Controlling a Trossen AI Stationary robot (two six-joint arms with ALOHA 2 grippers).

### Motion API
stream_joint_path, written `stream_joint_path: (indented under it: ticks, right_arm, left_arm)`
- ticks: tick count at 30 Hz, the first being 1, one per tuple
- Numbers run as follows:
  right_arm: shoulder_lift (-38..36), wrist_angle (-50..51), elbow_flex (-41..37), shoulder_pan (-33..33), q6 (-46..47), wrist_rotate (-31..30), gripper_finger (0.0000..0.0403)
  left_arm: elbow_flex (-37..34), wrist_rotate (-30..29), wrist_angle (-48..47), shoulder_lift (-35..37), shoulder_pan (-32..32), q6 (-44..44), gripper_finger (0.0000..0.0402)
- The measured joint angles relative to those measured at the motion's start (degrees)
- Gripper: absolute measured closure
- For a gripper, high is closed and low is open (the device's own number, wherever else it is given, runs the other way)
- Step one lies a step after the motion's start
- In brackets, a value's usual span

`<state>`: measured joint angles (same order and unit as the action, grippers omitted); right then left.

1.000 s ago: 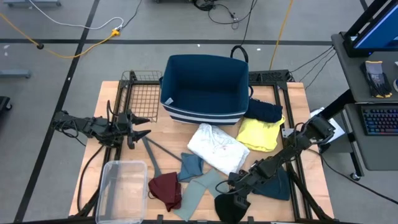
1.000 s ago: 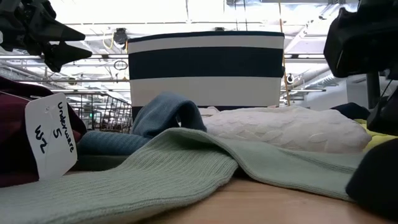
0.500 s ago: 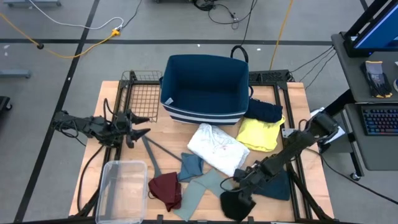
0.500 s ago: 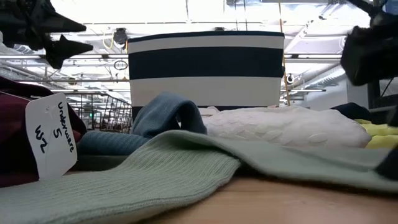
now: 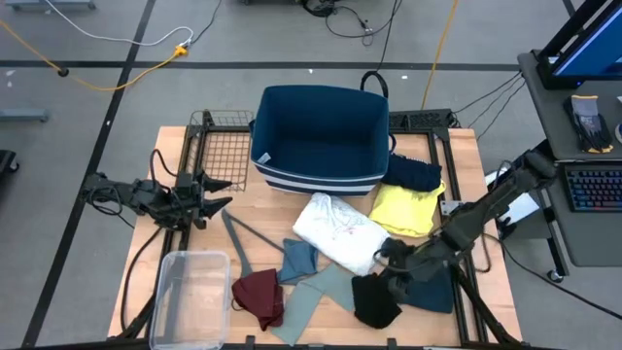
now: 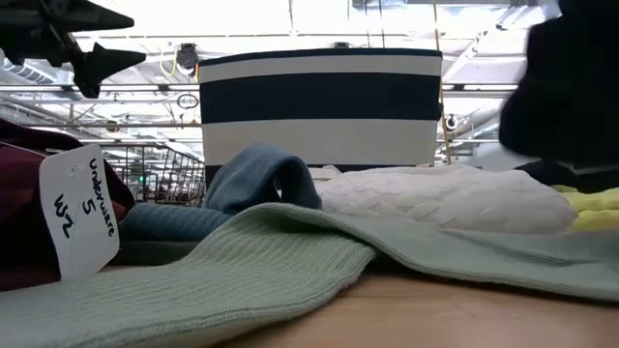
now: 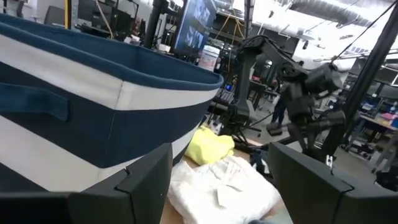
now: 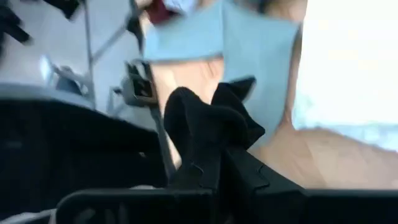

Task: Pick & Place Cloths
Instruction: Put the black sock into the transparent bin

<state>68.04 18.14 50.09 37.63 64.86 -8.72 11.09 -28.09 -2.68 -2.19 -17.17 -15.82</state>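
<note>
The table (image 5: 457,156) was a pale wood top in a dark frame, its near half crowded with cloths and bare wood left mainly left of centre and along the right edge. The navy bin (image 5: 321,136) with white stripes stood open at the far middle; in the low view its striped wall (image 6: 319,106) blocked the middle of the room behind. A clear tub (image 5: 190,292) sat at the near left corner, partly cut off by the frame's edge. The white cloth (image 5: 340,231) lay crumpled at centre, the yellow cloth (image 5: 406,209) just beside it, the navy cloth (image 5: 410,173) against the bin. The grey-green cloth (image 6: 290,261), ribbed knit, filled the low view's foreground. The right gripper (image 5: 389,274) held the black cloth (image 5: 374,299) pinched between its fingers, hanging limp over the near right area, seemingly off the table. The maroon cloth (image 5: 258,295) carried a handwritten tag (image 6: 79,208). The left gripper (image 5: 216,194) waited over the left edge, fingers spread apart.
</note>
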Motion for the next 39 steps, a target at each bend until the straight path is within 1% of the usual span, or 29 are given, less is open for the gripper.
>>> stream_joint_path:
  ticks: [2,5,8,10,16,19,22,24,29,35,39]
  right_arm:
    - [-2.78,-1.82,0.0,0.0,-1.82,-3.19,0.0402]
    - [-5.98,-6.69,0.0,-0.02,-7.01,-8.71,0.0402]
    - [-8.53,-15.32,0.0,-0.02,-14.99,-14.0,0.0402]
    - [-9.72,-22.01,0.0,-0.07,-20.85,-16.3,0.0402]
    - [-10.7,-45.26,0.02,-0.13,-39.79,-17.04,0.0403]
    - [-10.7,-51.98,0.04,-0.13,-46.86,-16.91,0.0403]
    - [-10.7,-54.24,0.04,-0.13,-50.34,-16.91,0.0403]
    - [-10.68,-54.73,0.04,-0.17,-50.98,-16.85,0.0403]
    - [-10.57,-54.71,0.04,-0.68,-51.09,-16.78,0.0403]
    - [-10.57,-54.55,0.04,-1.69,-51.29,-16.39,0.0403]
    - [-10.57,-54.77,0.04,-2.74,-52.07,-13.61,0.0403]
  left_arm:
    - [0.0,0.01,0.0,-0.01,0.0,-1.28,0.0131]
    - [0.0,0.04,0.07,-0.01,0.0,-3.11,0.0131]
    - [0.0,0.06,0.36,0.01,-0.02,-4.73,0.0131]
    - [0.0,0.04,0.44,-0.01,0.0,-5.95,0.0131]
    - [0.0,0.17,2.31,-0.05,0.0,-8.69,0.0131]
    - [0.0,1.73,4.25,-0.05,-0.02,-7.84,0.0131]
    - [0.0,2.68,6.11,-0.29,-0.01,-7.98,0.0131]
    - [0.0,2.73,7.91,-1.19,0.0,-8.77,0.0131]
    - [0.0,6.09,17.01,-6.45,0.0,-7.02,0.0131]
    - [0.12,10.44,32.41,-17.79,-0.01,-6.11,0.0131]
    - [3.13,12.96,40.56,-27.6,-0.01,-3.14,0.0131]
